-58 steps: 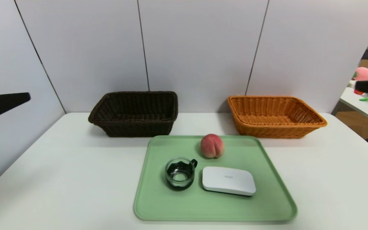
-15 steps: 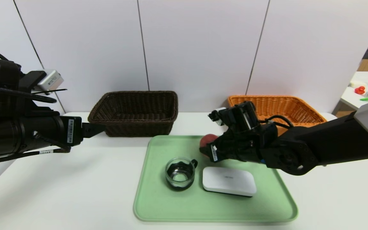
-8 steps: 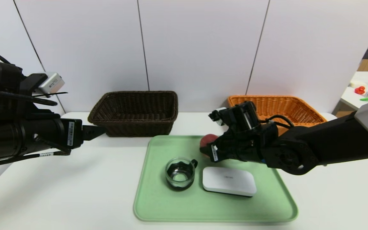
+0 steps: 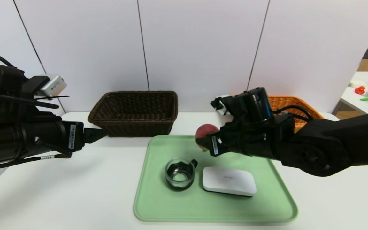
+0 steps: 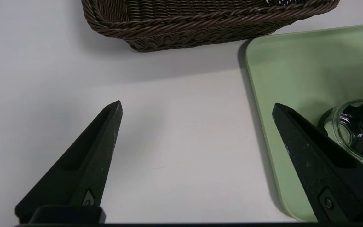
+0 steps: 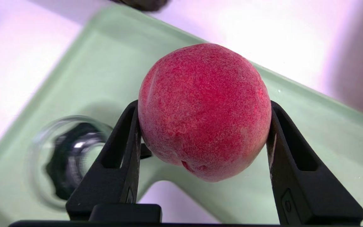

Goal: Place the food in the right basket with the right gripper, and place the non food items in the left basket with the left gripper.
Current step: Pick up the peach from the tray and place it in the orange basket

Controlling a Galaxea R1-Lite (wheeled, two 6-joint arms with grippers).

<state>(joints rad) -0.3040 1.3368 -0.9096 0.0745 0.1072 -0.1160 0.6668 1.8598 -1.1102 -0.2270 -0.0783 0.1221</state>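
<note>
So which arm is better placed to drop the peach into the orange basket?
Right: the right gripper is shut on the peach, beside the orange basket. The left gripper is open by the dark basket.

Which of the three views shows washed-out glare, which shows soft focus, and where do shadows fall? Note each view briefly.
Right wrist view: the table beyond the green tray blows out to pinkish white, and the glass cup is soft while the peach stays sharp. Left wrist view: even light, with a soft shadow under the dark basket. Head view: the wall seams bow outward, and faint shadows lie beneath both arms.
</note>
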